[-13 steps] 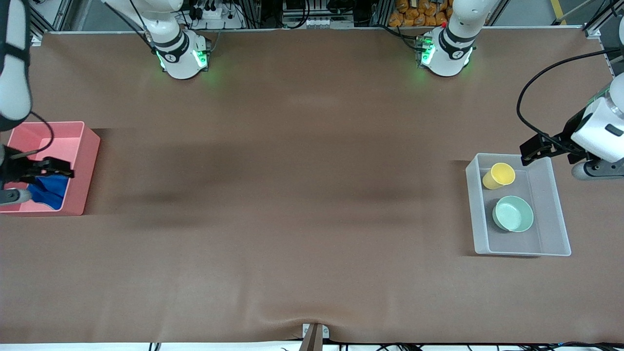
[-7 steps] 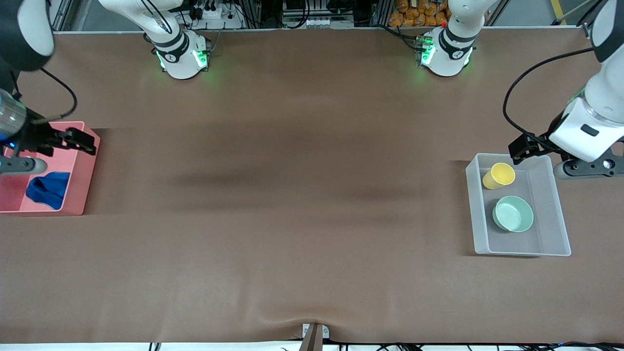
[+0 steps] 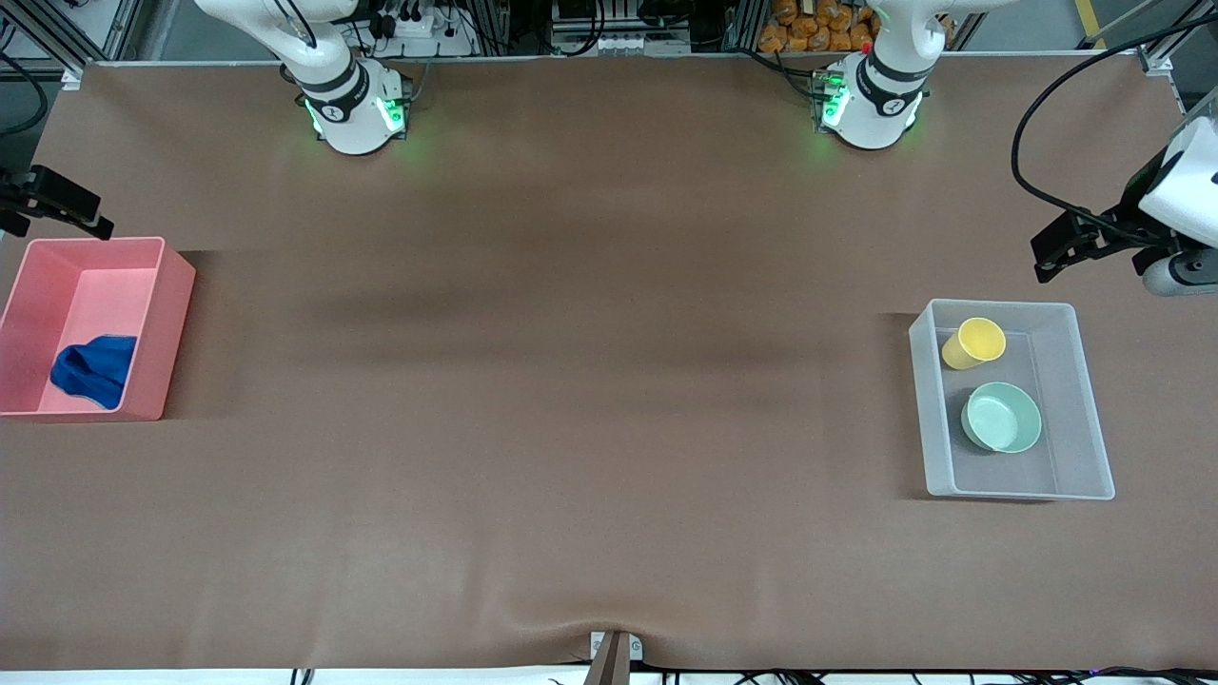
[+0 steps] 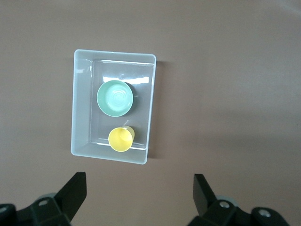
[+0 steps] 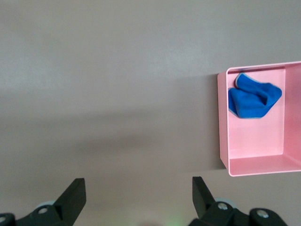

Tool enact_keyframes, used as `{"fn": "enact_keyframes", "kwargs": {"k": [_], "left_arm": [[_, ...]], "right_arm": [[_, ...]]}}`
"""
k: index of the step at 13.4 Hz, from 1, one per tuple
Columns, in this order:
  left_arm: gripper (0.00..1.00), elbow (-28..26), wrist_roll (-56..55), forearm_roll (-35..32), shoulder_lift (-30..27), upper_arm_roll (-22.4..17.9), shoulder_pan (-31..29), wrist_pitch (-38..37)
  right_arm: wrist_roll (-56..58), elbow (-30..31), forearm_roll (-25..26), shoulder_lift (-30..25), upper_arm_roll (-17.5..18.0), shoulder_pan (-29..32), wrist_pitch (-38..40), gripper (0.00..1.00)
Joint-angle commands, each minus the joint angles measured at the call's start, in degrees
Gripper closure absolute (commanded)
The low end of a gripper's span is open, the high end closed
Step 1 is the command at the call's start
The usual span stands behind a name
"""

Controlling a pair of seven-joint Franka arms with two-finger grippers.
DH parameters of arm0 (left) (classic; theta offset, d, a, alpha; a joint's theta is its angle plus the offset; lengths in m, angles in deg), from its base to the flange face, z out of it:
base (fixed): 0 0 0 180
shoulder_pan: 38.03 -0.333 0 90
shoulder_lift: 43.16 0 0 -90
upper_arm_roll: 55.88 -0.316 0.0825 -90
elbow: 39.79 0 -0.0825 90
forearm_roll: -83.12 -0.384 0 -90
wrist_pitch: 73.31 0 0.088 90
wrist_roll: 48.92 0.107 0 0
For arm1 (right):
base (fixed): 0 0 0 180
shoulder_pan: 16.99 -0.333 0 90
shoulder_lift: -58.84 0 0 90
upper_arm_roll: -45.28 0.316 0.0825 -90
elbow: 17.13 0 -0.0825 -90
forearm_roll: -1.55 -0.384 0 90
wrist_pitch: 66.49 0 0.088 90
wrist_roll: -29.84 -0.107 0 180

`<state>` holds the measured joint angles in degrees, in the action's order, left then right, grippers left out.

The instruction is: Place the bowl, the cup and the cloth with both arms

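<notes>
The mint-green bowl (image 3: 1001,417) and the yellow cup (image 3: 973,343) sit in a clear plastic bin (image 3: 1085,400) toward the left arm's end of the table; the cup lies farther from the front camera than the bowl. Both also show in the left wrist view, the bowl (image 4: 114,98) and the cup (image 4: 121,139). The blue cloth (image 3: 93,370) lies crumpled in a pink bin (image 3: 162,323) toward the right arm's end, and shows in the right wrist view (image 5: 253,99). My left gripper (image 3: 1056,249) is open and empty, up over bare table beside the clear bin. My right gripper (image 3: 62,202) is open and empty, up by the pink bin's corner.
The brown table mat (image 3: 571,381) spreads between the two bins. The arms' bases (image 3: 357,109) stand along the table's edge farthest from the front camera. In the wrist views, the clear bin (image 4: 80,108) and the pink bin (image 5: 254,162) sit on bare mat.
Both grippers have risen and drawn away from their bins. The right gripper left the cloth in the pink bin; the left gripper moved off the clear bin. Bowl, cup and cloth have not moved.
</notes>
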<state>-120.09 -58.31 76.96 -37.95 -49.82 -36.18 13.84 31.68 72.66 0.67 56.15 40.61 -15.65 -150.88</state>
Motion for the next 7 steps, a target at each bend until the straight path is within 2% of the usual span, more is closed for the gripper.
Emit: {"fn": "enact_keyframes", "kwargs": {"k": [1,5,7], "left_arm": [[0.0,-4.93,0.61,1.41,-3.96,-1.31,1.49,0.56],[0.0,-9.76,0.52,3.26,-7.75,-2.45,2.19,1.44],[0.0,-10.48,-0.26,5.26,-8.55,-3.5,2.19,1.27]], "right_arm": [[-0.17,0.57,-0.18,-0.74,2.64,2.62,0.2,0.0],[0.19,0.3,0.26,-0.57,2.56,2.27,-0.15,0.0],[0.19,0.3,0.7,-0.39,2.47,2.27,-0.24,0.0]]}}
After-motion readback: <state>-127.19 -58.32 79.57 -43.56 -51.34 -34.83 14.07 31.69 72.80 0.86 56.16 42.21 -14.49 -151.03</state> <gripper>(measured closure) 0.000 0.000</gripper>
